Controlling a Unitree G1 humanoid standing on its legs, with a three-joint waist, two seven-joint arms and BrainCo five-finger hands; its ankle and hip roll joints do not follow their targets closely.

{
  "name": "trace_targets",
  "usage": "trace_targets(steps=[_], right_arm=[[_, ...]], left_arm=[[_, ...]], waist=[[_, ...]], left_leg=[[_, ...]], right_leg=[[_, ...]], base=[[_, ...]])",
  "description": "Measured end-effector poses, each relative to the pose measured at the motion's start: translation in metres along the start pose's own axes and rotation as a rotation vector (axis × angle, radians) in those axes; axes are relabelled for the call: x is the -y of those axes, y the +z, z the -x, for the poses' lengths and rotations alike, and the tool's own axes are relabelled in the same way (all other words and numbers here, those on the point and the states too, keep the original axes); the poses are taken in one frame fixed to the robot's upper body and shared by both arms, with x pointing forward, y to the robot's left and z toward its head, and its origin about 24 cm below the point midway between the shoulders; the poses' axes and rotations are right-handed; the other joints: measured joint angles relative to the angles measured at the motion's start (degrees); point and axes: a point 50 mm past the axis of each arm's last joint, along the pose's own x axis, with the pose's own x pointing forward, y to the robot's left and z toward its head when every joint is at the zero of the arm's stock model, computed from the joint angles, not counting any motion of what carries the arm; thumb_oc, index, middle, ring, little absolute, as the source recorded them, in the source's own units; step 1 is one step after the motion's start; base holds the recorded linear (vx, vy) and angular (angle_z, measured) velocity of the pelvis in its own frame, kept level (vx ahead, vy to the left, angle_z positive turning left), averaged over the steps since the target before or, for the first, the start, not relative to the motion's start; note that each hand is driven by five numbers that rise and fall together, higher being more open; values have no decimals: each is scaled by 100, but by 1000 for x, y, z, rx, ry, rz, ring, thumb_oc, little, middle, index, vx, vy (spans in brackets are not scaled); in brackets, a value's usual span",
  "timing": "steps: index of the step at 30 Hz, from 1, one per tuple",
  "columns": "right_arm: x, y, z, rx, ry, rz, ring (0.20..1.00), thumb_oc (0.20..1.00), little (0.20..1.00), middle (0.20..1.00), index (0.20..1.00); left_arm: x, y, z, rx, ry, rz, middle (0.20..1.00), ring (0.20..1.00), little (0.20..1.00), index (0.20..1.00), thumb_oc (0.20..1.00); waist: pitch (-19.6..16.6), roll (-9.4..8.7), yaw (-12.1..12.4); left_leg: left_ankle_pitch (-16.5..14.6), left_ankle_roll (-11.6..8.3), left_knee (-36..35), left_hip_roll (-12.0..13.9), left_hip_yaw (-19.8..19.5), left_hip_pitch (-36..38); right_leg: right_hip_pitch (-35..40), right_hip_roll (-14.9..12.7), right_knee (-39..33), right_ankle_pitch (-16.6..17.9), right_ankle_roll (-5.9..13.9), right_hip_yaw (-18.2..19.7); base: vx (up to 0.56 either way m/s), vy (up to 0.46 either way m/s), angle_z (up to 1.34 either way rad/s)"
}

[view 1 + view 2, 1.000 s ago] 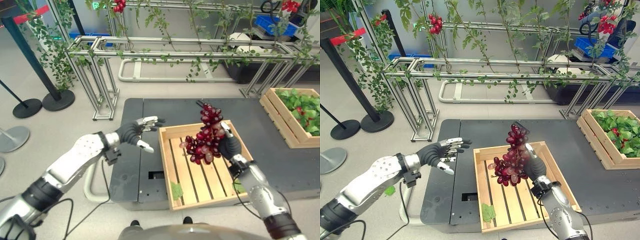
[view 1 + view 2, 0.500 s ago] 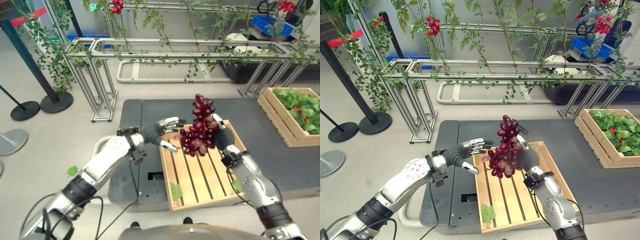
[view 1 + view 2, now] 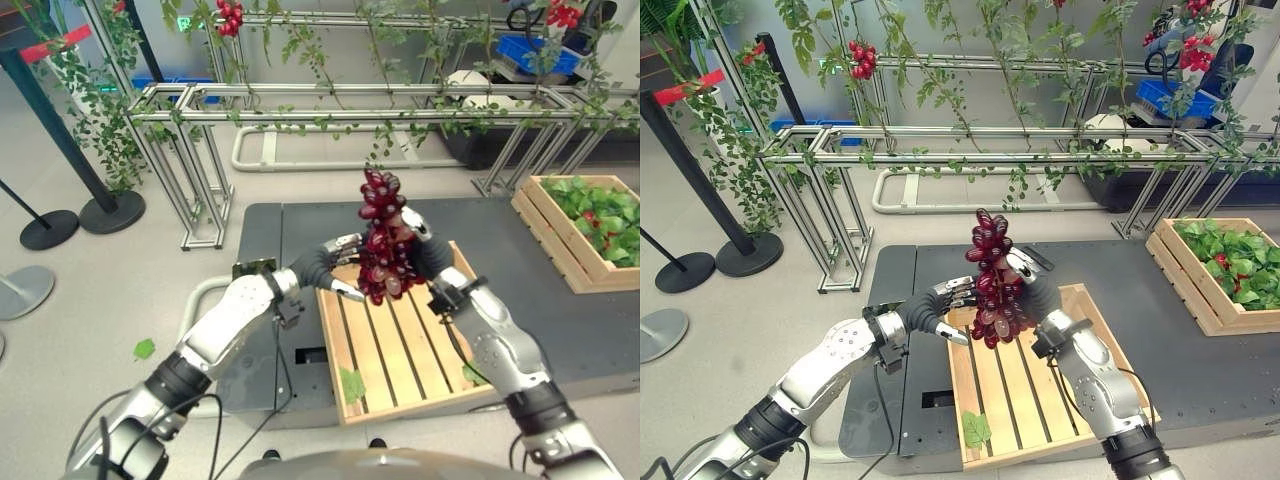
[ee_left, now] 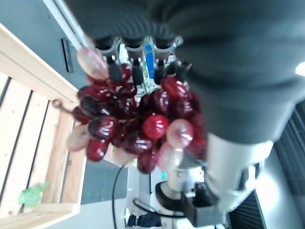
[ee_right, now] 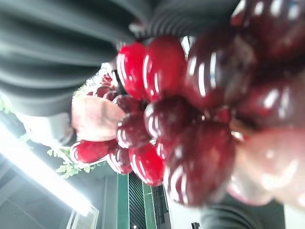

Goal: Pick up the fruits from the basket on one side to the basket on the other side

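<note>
The bunch of dark red grapes (image 3: 385,240) hangs in the air above the far-left corner of the slatted wooden crate (image 3: 400,345), clenched in the right hand (image 3: 425,255), whose fingers are curled round it from about 3 o'clock. The left hand (image 3: 325,265) sits at the bunch's 9 o'clock, fingers straight and relaxed, their tips against the grapes in the left wrist view. Judging by that, the bunch is held high between both hands so it can pass from right to left, since the left arm reaches the robot's left side more easily. The crate rests on the dark tabletop (image 3: 300,225). At 2 o'clock, well apart, a second crate of leafy greens (image 3: 590,220) stands at the tabletop's edge
</note>
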Motion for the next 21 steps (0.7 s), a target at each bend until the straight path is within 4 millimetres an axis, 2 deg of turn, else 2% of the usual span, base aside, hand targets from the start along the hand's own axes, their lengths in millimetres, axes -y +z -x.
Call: trace_targets(steps=[21], right_arm=[[-15, -8, -9, -58, 76, 52, 200, 200, 200, 200, 200]], left_arm=[[3, -8, -6, -15, 39, 41, 1000, 1000, 1000, 1000, 1000]], waist=[[-1, 3, 11]], left_leg=[[0, 1, -8, -6, -5, -6]], right_leg=[[-51, -2, 2, 21, -2, 40]], base=[[0, 1, -1]])
